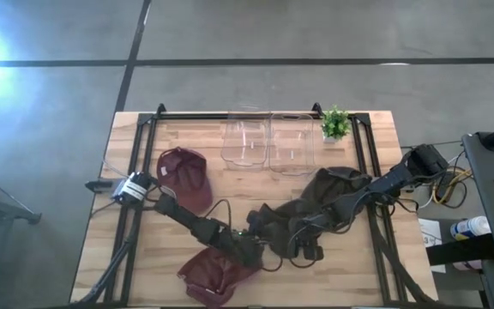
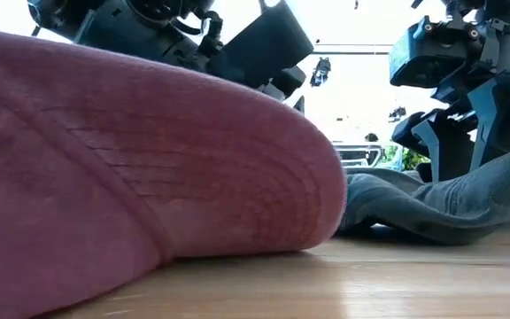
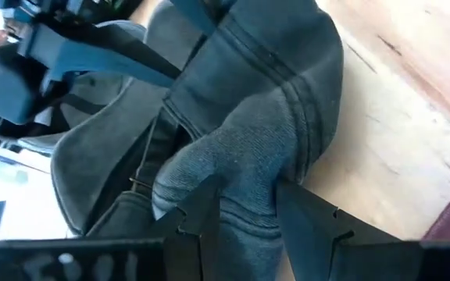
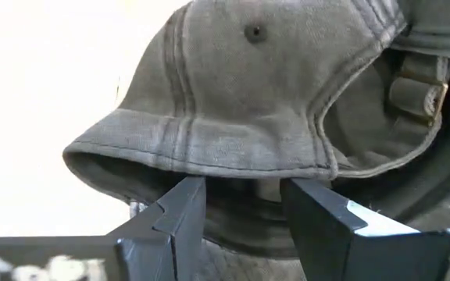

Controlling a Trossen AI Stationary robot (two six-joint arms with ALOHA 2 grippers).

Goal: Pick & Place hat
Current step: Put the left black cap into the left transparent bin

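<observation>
Up close, the left gripper (image 3: 244, 207) is still part open around the grey hat (image 3: 248, 117).

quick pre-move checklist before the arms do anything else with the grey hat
1. Left pincer has fabric of the grey hat between its fingers: ok.
2. Right pincer closed on the same hat's edge: not ok.
3. Grey hat lifted off the table: cannot tell.
4. Clear bins at the far edge look empty: ok.
5. Maroon cap at the near edge lies right beside the left arm and could snag: not ok.
6. Second maroon cap and small plant out of the arms' way: ok.
</observation>
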